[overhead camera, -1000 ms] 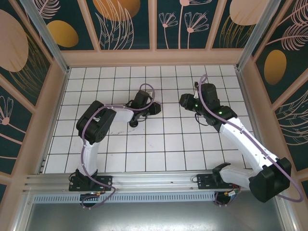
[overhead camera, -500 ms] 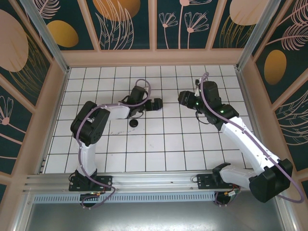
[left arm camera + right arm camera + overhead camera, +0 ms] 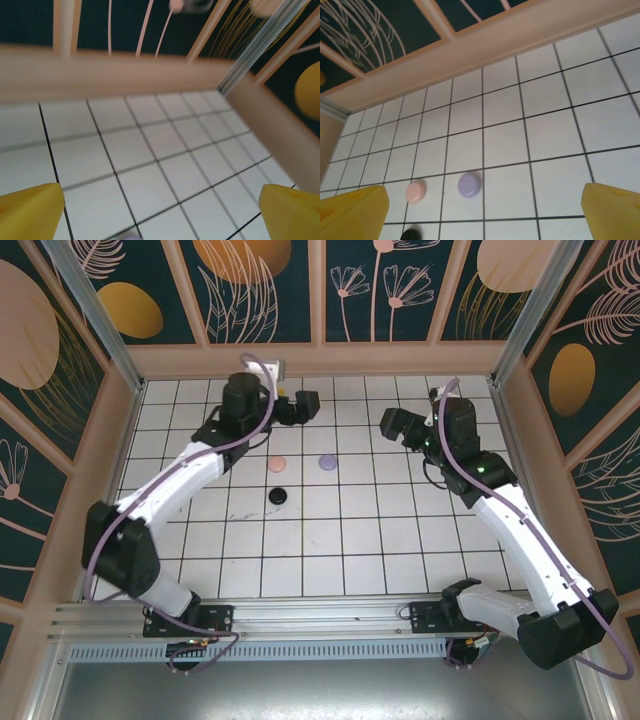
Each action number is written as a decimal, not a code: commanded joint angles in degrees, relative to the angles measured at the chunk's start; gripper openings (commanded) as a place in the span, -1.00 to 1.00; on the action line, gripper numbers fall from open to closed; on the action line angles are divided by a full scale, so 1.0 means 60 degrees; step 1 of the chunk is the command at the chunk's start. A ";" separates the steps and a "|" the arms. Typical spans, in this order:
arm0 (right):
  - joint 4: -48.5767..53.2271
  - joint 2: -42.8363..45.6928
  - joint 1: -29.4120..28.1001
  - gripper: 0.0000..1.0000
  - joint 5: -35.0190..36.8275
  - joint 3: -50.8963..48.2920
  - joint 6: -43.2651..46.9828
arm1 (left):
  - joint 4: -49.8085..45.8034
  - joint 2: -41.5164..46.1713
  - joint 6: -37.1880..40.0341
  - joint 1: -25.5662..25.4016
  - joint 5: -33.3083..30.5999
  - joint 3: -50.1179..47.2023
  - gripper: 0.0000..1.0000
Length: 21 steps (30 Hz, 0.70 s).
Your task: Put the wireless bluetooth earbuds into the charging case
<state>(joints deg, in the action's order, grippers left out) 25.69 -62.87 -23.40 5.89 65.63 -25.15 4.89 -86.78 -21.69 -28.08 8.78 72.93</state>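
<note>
White tiles with a black grid cover the bench point(image 3: 400, 540), which is boxed in by peach-framed walls point(image 3: 270, 290) painted dark teal with pale flowers and gold ovals.

Three small round charging cases lie closed and flat near the middle of the bench, apart from one another. The pink case point(image 3: 278, 463) and the lilac case point(image 3: 327, 462) sit side by side. The black case point(image 3: 279, 496) sits just nearer the arm bases, below the pink one. Whether any earbuds are inside them, or loose on the tiles, we cannot tell at this size.

We see the left arm stretched towards the far wall, with the left pincer point(image 3: 303, 405) raised beyond the pink case. In its wrist view the yellow fingertips point(image 3: 30, 212) stand wide apart with nothing between them, and the camera looks towards the far right corner, away from the cases.

The right pincer point(image 3: 392, 423) hangs to the right of the lilac case and a little farther back. It too is spread wide and empty. Its wrist view looks across the tiles at the lilac case point(image 3: 469, 184) and the pink case point(image 3: 415, 191), ahead and left of centre, with the black case point(image 3: 410, 234) at the bottom edge.

From above, the two pincers look about equally near the cases. We judge the right one better placed, because it already faces them, with the lilac case closest. The cases are round and offer no long axis to line up with.
</note>
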 commanded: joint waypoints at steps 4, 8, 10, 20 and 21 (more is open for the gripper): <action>-0.1144 0.0251 0.0469 0.98 0.2534 -0.0898 0.0981 | 0.2603 0.2556 0.1971 -0.0022 -0.1858 -0.2630 0.98; -0.3378 0.0635 0.1338 0.98 0.3363 -0.2716 0.1451 | 0.3902 0.4149 0.3347 -0.0023 -0.2957 -0.4848 0.97; -0.4200 0.0533 0.1814 0.98 0.3808 -0.3418 0.1344 | 0.3906 0.4701 0.3808 -0.0023 -0.3645 -0.5548 0.97; -0.9632 -0.1099 0.2943 0.98 0.3904 -0.6638 0.2491 | 0.6453 0.5891 0.4584 0.2117 -0.4585 -0.9343 0.97; -0.9951 -0.1357 0.2943 0.98 0.3858 -0.6768 0.2654 | 0.6804 0.5700 0.4434 0.2421 -0.4377 -0.9618 0.97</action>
<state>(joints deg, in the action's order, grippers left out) -19.97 -68.10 -6.15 28.08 26.85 -12.69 36.29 -51.68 4.71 -17.21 -18.09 18.74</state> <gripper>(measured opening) 0.990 0.987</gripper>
